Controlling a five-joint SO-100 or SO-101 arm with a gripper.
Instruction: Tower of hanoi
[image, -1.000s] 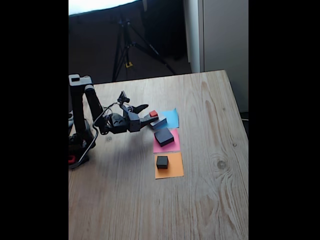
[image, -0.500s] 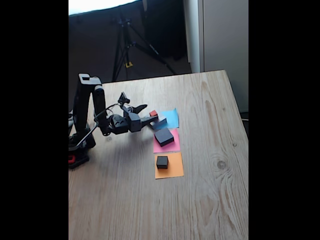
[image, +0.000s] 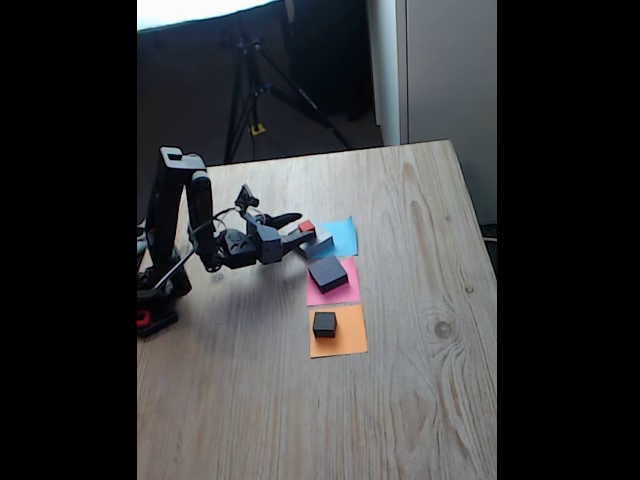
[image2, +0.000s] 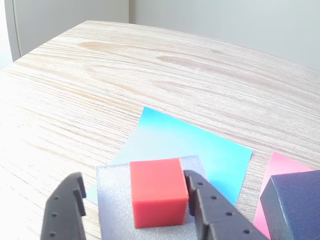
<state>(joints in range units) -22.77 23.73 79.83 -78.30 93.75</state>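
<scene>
My gripper (image: 306, 232) reaches the blue paper (image: 343, 236) in the fixed view. In the wrist view its fingers (image2: 212, 212) stand apart around the tiny red cube (image2: 157, 197), which sits on the large grey block (image2: 111, 200).

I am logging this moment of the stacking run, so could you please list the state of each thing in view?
red cube: upright on the grey block, between the open fingers
grey block: flat on the blue paper
medium black block: on the pink paper, free
small black cube: on the orange paper, free
gripper: open, straddling the red cube
</scene>
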